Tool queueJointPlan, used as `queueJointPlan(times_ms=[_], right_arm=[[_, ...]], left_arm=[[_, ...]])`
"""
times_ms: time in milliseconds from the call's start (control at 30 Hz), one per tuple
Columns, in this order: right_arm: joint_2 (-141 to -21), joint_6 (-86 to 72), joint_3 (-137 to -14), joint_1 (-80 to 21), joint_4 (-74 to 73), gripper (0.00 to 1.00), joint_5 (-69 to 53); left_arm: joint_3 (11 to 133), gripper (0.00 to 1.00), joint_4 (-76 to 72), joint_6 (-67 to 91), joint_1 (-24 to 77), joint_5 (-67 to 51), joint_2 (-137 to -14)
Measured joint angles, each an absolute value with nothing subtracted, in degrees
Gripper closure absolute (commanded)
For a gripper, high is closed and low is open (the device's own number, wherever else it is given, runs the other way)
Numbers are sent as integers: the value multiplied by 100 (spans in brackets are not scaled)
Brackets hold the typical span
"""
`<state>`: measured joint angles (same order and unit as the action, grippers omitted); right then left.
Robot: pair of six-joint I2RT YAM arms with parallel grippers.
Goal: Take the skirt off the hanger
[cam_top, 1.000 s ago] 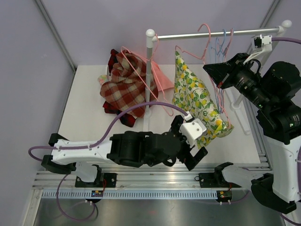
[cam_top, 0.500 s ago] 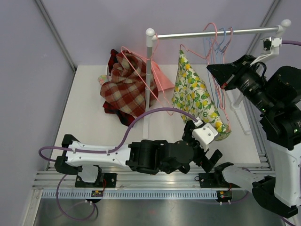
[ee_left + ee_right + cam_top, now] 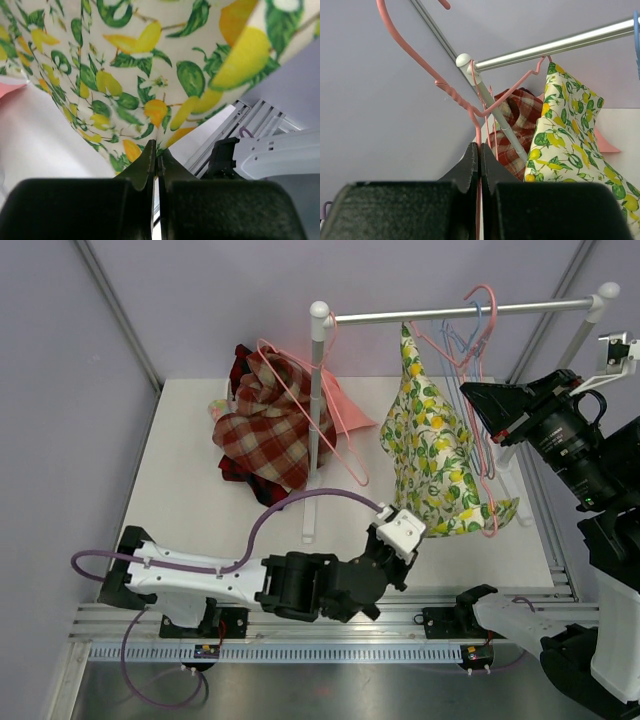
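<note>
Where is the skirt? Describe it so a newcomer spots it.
Start at the silver rail over the table. Under its right half the skirt hangs from a pink hanger. Unlike the red plaid heap left of it, it bears yellow lemons and green leaves.

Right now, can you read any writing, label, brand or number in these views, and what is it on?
None readable in any view.
White lemon-print fabric skirt: pattern only, no lettering.
Small circuit boards at the near edge: any marks too small to read.
</note>
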<state>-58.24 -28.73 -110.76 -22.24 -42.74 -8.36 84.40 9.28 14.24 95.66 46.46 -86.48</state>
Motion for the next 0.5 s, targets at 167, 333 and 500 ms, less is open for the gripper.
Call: queueJointPlan(times_ms=[167,333,500], right_arm=[[-5876,-2823,-11242,-2224,-4329,100,-788],[-6007,-2727,-11524,-2224,-4379,100,-707],[-6001,-2700,-11524,-2224,-4296,100,-644]], left_arm=[[7269,100,976,2130,10007,4958,-7911],[6173,100,1581,3636,10809,5280,-7651],[6307,100,3214,5260,11740,5572,-8235]])
